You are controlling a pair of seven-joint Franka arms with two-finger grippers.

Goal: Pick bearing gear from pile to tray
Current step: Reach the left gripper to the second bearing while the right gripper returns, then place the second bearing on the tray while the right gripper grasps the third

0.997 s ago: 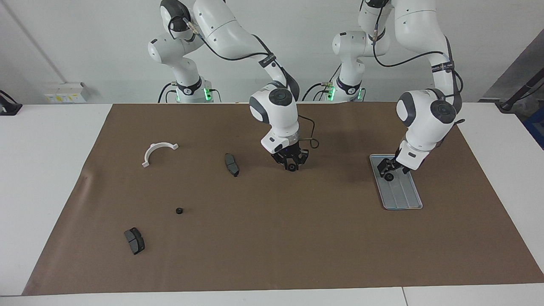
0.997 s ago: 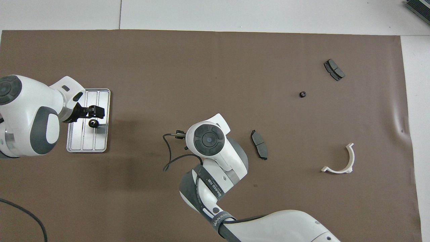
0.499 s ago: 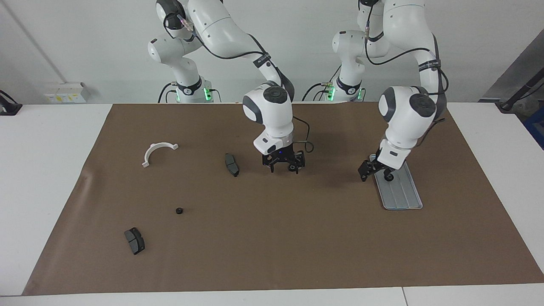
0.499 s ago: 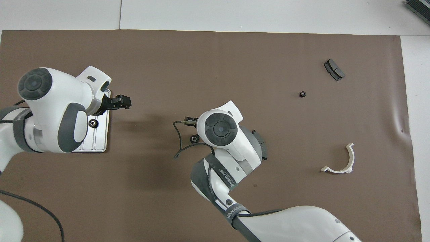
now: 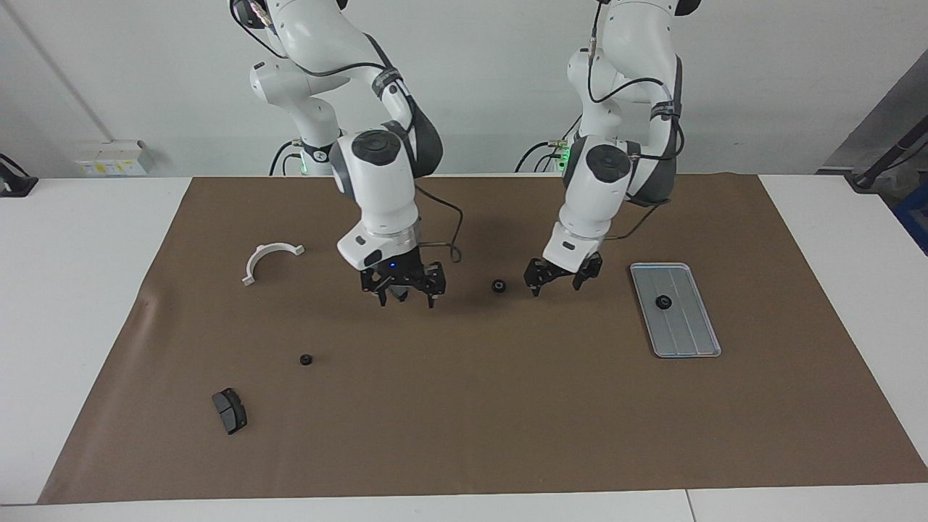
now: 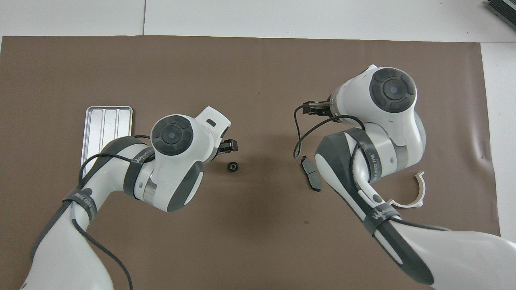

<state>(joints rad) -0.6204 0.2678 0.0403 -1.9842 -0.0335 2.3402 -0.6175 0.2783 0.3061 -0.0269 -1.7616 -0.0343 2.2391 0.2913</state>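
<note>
One small black bearing gear (image 5: 499,286) (image 6: 231,166) lies on the brown mat mid-table. My left gripper (image 5: 558,284) (image 6: 229,146) hangs open just beside it, toward the tray, holding nothing. My right gripper (image 5: 406,297) is open and empty, raised over the mat toward the pile's end of the table. The silver tray (image 5: 689,330) (image 6: 105,121) holds another bearing gear (image 5: 663,301). A third gear (image 5: 306,359) sits in the pile. In the overhead view the right gripper shows to the left of its own wrist.
The pile's white half-ring bracket (image 5: 270,259) (image 6: 411,197) and a dark brake pad (image 5: 230,410) lie toward the right arm's end. A second brake pad (image 6: 311,179) lies under the right arm. A brown mat (image 5: 464,435) covers the table.
The right gripper opened, left a gear on the mat mid-table and swung toward the pile. The left gripper left its gear in the tray and moved to beside the mid-table gear.
</note>
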